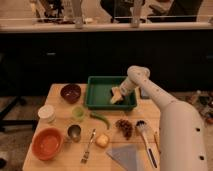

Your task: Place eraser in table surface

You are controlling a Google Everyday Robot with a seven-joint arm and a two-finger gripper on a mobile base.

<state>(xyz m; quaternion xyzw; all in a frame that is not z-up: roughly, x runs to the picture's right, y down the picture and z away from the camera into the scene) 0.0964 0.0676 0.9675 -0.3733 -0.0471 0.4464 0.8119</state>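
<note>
Gripper [116, 96] sits low in the green tray [100, 92] on the counter [60, 120], but I cannot tell if it is open.

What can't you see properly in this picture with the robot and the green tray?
- Camera view: the claw sits low in the green tray; it partly hides the pale eraser at its fingers.
- Camera view: the table surface is cut off by the bottom edge, and the arm covers its right side.
</note>
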